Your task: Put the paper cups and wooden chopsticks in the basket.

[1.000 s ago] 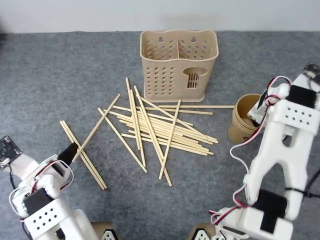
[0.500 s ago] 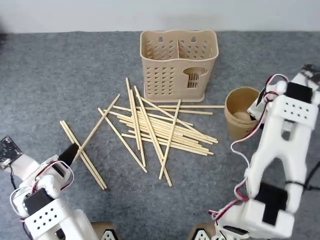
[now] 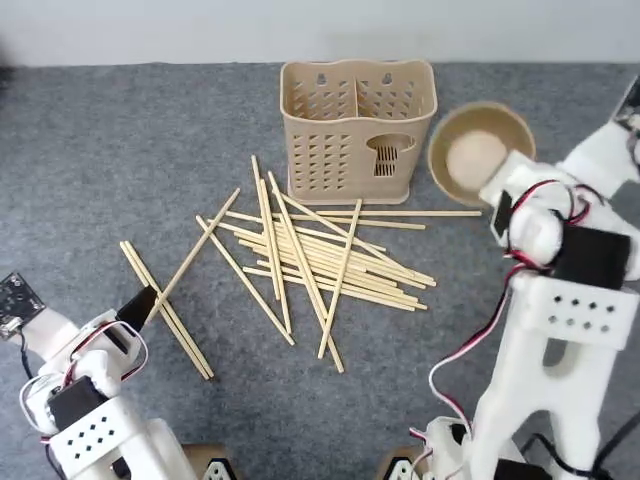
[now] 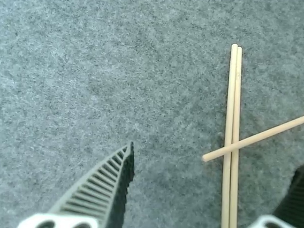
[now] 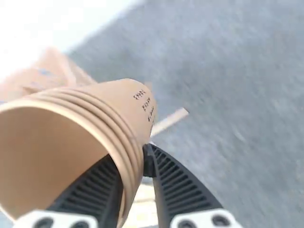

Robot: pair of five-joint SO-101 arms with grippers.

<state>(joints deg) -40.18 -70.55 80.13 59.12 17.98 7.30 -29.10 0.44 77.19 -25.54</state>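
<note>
Right wrist view has the right gripper (image 5: 132,156) clamped on the rim of the stacked paper cups (image 5: 61,142), at 3 o'clock of the basket (image 3: 357,130); wooden chopsticks (image 3: 320,255) lie scattered at its 6 o'clock; left gripper (image 4: 213,159) stands apart over carpet (image 4: 95,71)

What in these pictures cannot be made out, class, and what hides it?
High view: the basket floor, hidden by its own walls.
Right wrist view: how many paper cups the right hand holds; rims nest too tightly.
Left wrist view: the chopstick pair, cut off by the edge.
</note>
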